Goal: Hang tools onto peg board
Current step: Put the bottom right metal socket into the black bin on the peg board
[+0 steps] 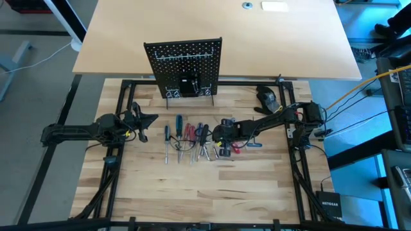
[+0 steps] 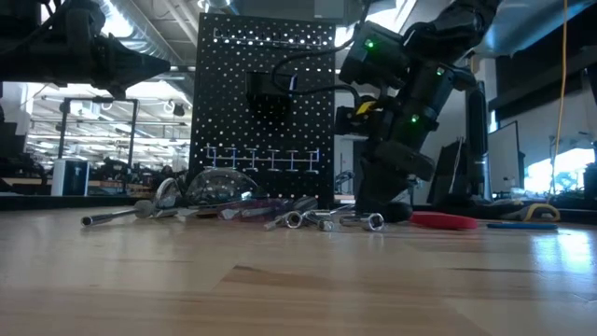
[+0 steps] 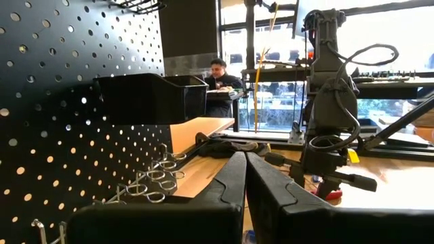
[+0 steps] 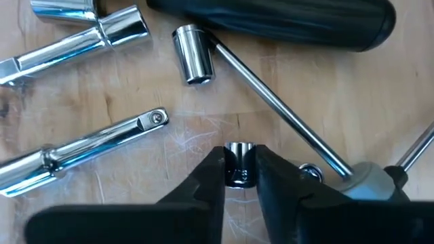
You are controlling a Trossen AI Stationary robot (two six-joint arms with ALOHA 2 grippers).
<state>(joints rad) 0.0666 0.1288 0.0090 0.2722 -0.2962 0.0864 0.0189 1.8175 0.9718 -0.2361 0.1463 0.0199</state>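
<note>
Tools [image 1: 189, 140] litter the wooden table [image 1: 244, 192]; right fingers [image 4: 274, 177] pinch a small socket [image 4: 238, 165]; left fingers [image 3: 234, 179] closed, empty.

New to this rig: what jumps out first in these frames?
The black peg board standing upright at the table's far edge, with a small black bin and wire hooks but no tools hung. Before it, a jumble of tools lies mid-table. The right gripper is down in that pile, its fingers closing around a small chrome socket; the left gripper waits shut, off to the pile's left.
</note>
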